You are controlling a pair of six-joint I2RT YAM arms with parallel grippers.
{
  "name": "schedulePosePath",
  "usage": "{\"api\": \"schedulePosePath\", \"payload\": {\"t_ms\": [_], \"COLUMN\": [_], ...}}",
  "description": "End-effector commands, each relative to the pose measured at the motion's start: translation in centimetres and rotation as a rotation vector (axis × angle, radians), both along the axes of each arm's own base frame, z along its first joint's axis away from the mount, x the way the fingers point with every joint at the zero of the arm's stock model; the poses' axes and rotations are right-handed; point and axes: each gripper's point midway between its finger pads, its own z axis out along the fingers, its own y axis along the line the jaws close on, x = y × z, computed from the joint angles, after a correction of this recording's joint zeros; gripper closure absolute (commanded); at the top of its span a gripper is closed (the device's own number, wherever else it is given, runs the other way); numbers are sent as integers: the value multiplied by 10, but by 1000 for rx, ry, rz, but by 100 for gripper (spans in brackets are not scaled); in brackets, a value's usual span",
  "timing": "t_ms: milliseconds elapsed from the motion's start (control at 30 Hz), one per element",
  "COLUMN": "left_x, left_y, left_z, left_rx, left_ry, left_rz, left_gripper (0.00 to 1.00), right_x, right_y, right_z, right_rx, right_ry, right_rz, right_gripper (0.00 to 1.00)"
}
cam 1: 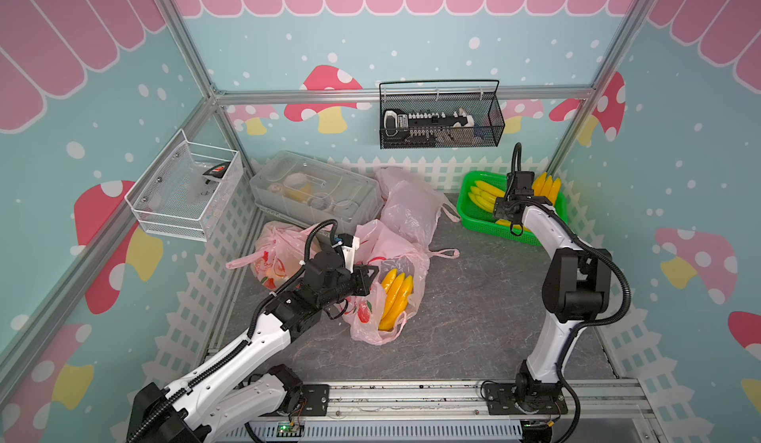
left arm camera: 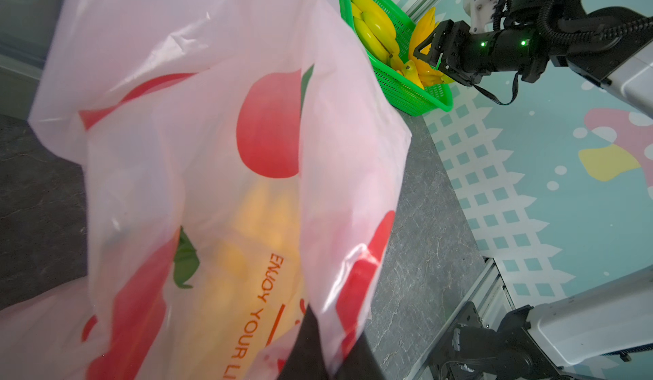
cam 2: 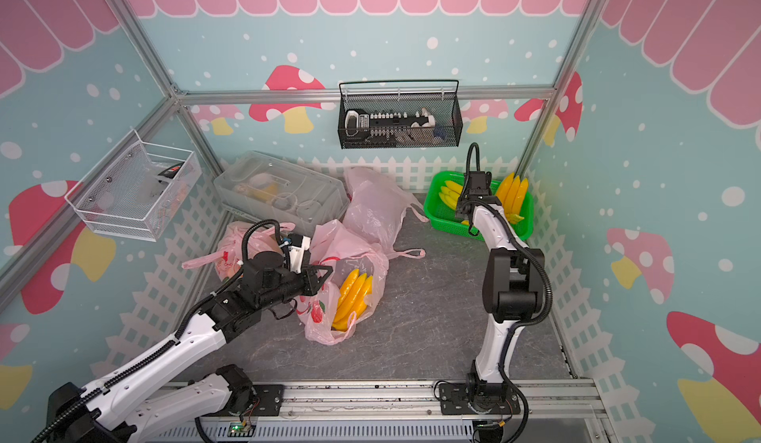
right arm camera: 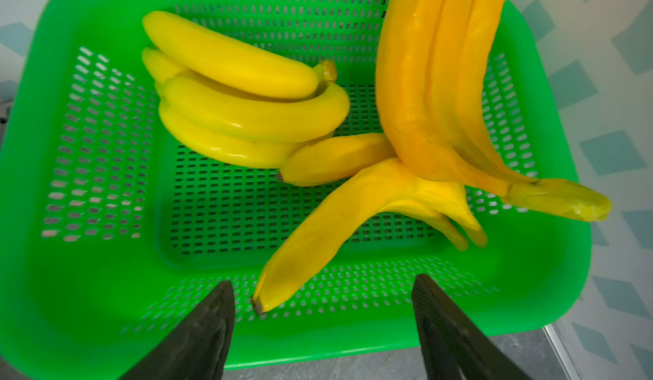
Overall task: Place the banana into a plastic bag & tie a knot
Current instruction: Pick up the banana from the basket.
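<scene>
1 orange-yellow banana bunch (cam 1: pixel 395 297) already lies inside the pink plastic bag (cam 1: pixel 366 334) at the middle of the grey tabletop (cam 1: pixel 473 317), showing through the open mouth. The left gripper (cam 1: pixel 369 275) is clamped on the bag's thin film near that mouth, and this looks like the weakest link. The film is slick and crumpled, so a small tug could pull it free and let the mouth collapse over the fruit.

The right gripper (right arm camera: pixel 323 279) hangs over the green basket (right arm camera: pixel 88 290) at the far right, jaws spread and empty, well apart from the bag. Below it lies a splayed bunch (right arm camera: pixel 335 219), with a yellow bunch (right arm camera: pixel 240 106) beside it and a tall bunch (right arm camera: pixel 434 78) leaning on the basket wall.

A grab at the curved, glossy fruit could squirt it sideways, knock the leaning bunch over, or drag the light basket.

2 other pink bags (cam 1: pixel 271 255) (cam 1: pixel 407 206) sit close by. Their loose handles may be confused with the right ones when the knot is tied.
</scene>
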Motion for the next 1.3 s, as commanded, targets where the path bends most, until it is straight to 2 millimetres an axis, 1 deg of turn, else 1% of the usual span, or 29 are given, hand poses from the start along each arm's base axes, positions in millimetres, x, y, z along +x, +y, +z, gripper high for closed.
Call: {"api": "schedulePosePath", "payload": {"t_ms": [0,267,433,533,567,633,767,867,933,1100,1200,1267], "left_x": [1,2,3,4,5,5,6,7,7,6,6,5], "left_y": [1,0,0,1,2,3,4,5,6,9,12,13], "left_z": [-6,-17,-23,-26,-27,-28,-33,-36,-37,-40,-41,-42], "left_rx": [-6,-6,0,4,6,9,16,17,17,19,19,19], "left_ry": [0,14,17,20,20,23,33,40,45,53,54,57], "left_rz": [1,0,0,3,5,6,11,12,15,21,27,30], "left_gripper": [100,100,100,100,100,100,100,100,100,100,100,100], "right_x": [0,-18,-20,-19,-19,-17,-16,-16,-11,2,9,12], "right_y": [-25,-74,-91,-103,-106,-110,-111,-114,-113,-116,-119,-123], "right_z": [17,21,23,20,18,15,10,1,-4,-14,-18,-21], "right_rx": [-26,-10,-7,23,34,54,85,123,156,209,237,253], "right_ry": [-22,-30,-51,-74,-78,-88,-99,-107,-117,-135,-150,-161], "right_rz": [-59,-172,-240,-299,-316,-339,-381,-421,-434,-456,-465,-478], "right_gripper": [22,21,20,20,17,15,9,8,8,12,19,21]}}
